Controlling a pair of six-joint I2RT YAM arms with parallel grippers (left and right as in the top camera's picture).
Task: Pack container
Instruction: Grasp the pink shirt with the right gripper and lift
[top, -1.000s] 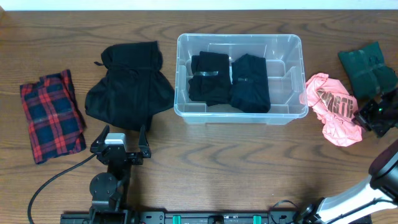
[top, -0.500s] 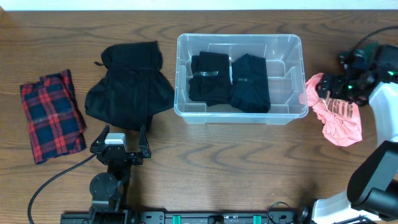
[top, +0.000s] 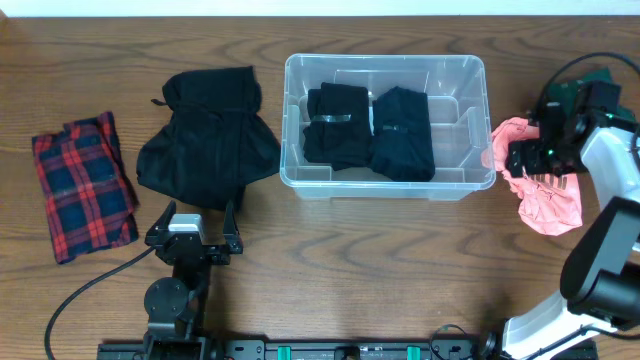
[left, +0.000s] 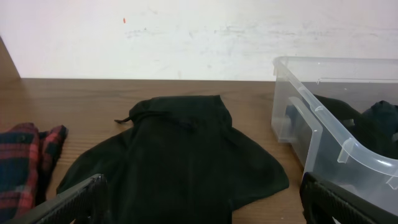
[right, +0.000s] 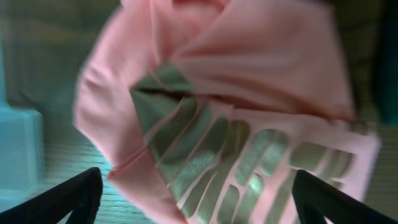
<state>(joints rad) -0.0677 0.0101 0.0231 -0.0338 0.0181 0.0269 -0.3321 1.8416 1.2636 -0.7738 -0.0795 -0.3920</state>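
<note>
The clear container (top: 390, 186) stands mid-table with two folded black garments (top: 368, 130) side by side inside it. My right gripper (top: 533, 158) hovers open just over a crumpled pink garment (top: 545, 200) to the container's right. In the right wrist view the pink garment (right: 236, 106) with its grey-green lettering fills the frame, and the gripper (right: 199, 205) has its jaws spread wide above the cloth. My left gripper (top: 197, 216) rests open at the table's front, facing a black garment (top: 208, 135). Its wrist view shows that black garment (left: 180, 155) and the container's wall (left: 311, 124).
A red and blue plaid garment (top: 83, 185) lies at the far left, also seen as the plaid garment (left: 25, 165). A dark green garment (top: 602, 74) at the back right is mostly hidden by my right arm. A black cable (top: 90, 280) runs from the left gripper.
My right arm swung from the table's right edge up and inward to above the pink garment, and its gripper went from shut to open. The left arm and all garments stayed put.
</note>
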